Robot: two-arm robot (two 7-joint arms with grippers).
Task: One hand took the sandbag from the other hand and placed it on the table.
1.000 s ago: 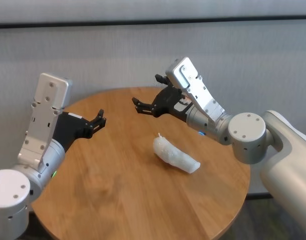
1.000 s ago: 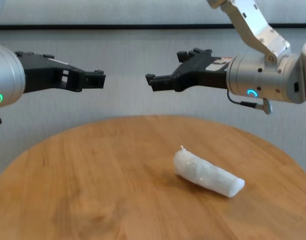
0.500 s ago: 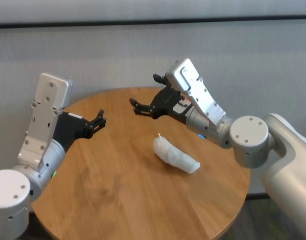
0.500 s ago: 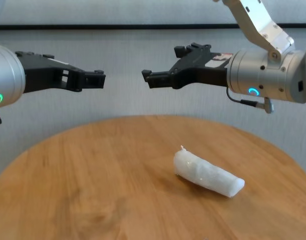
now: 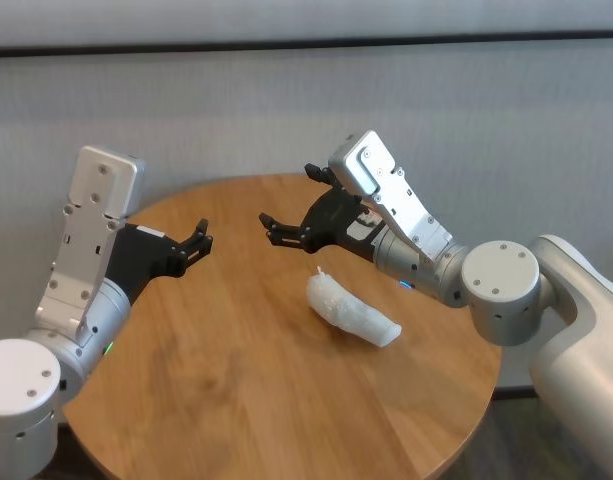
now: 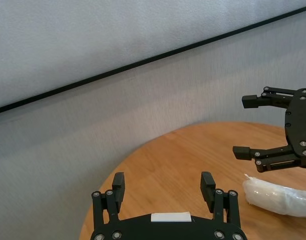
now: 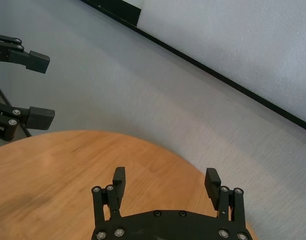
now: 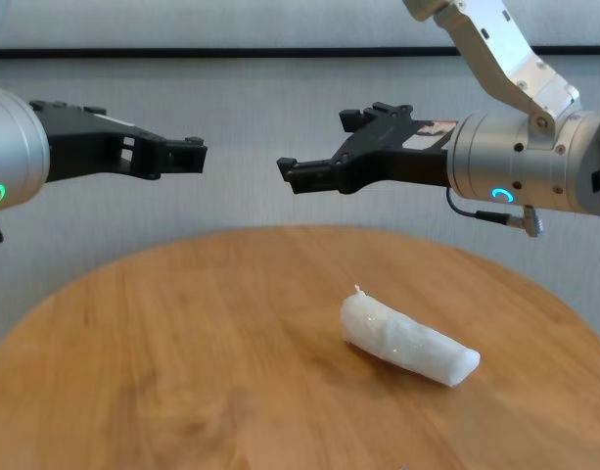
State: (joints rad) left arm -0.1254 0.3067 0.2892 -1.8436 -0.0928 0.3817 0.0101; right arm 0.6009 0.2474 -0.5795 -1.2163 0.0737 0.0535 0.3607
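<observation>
The white sandbag (image 5: 351,312) lies on the round wooden table (image 5: 236,390), right of the middle, its twisted tip pointing away from me; it also shows in the chest view (image 8: 407,341) and the left wrist view (image 6: 280,197). My right gripper (image 5: 289,197), with the blue light, is open and empty, hovering above and behind the bag's tip (image 8: 315,142). My left gripper (image 5: 203,236), with the green light, is open and empty, held above the table's left part, facing the right gripper across a gap. Neither gripper touches the bag.
A grey wall with a dark horizontal strip (image 5: 306,42) runs behind the table. The table's rim (image 8: 74,294) curves round at the left and back. Bare wood lies in front of the bag (image 8: 202,392).
My right gripper has shifted slightly left and dipped a little lower, staying open. The sandbag and the left arm have not moved.
</observation>
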